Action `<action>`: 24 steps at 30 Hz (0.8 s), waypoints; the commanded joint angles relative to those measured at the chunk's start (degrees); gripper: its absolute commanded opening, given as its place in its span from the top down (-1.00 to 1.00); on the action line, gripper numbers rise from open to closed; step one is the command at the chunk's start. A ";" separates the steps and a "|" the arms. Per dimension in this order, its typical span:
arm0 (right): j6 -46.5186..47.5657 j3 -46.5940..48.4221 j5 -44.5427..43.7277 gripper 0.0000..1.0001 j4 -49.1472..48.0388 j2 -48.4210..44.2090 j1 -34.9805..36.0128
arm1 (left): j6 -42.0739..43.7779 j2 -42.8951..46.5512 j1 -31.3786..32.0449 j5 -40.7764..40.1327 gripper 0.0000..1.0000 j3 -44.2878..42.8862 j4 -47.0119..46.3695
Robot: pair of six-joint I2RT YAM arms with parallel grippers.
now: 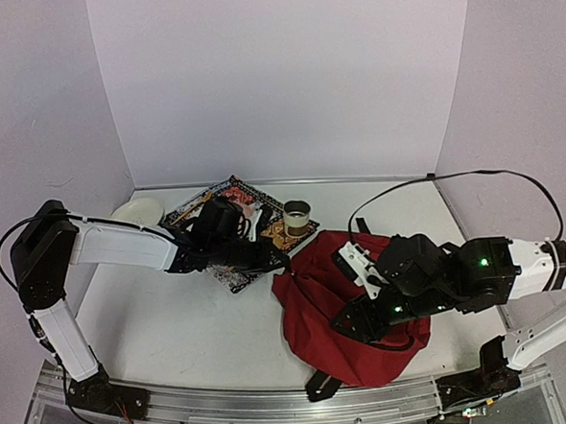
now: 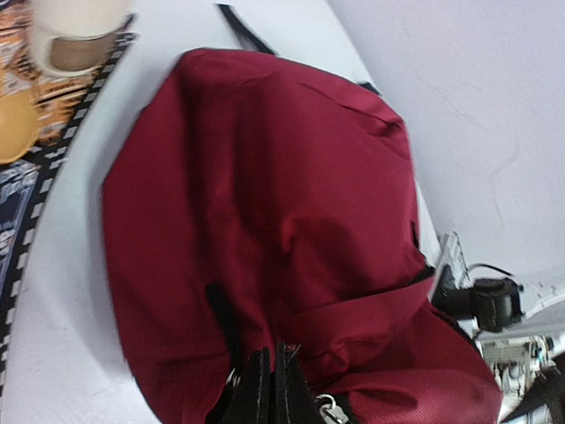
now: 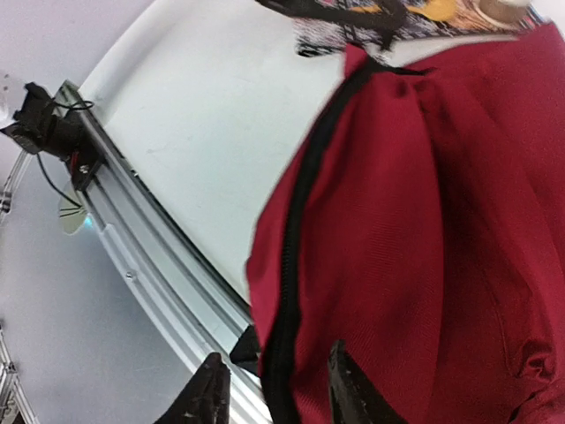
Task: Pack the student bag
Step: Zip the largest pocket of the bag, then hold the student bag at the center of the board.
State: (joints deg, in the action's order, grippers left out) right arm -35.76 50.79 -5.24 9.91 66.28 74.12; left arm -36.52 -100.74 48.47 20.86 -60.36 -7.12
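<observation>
The student bag (image 1: 322, 301), dark red with black zip and straps, lies on the table at centre right. My left gripper (image 1: 279, 264) is at its upper left corner. In the left wrist view the fingers (image 2: 256, 393) are pressed together on the bag's (image 2: 265, 194) black-trimmed edge, with metal zip rings on either side. My right gripper (image 1: 355, 321) sits over the bag's near side. In the right wrist view it (image 3: 278, 397) is open, its jaws standing either side of the black zip line (image 3: 300, 230) on the bag (image 3: 424, 221).
A cup, a patterned cloth mat and a white plate (image 1: 139, 213) lie behind the bag at the back left. An aluminium rail (image 1: 228, 408) runs along the near edge. A black strap end (image 1: 321, 385) hangs over it.
</observation>
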 commanded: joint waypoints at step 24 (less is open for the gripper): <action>-11.99 22.43 -11.89 -0.22 -1.59 29.39 0.21 | -14.40 19.15 9.32 -6.75 1.00 11.69 -6.92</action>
State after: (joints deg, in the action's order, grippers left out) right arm -43.85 71.96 -15.07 9.78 93.95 74.28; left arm -47.03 -85.17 57.23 14.35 -49.79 -8.34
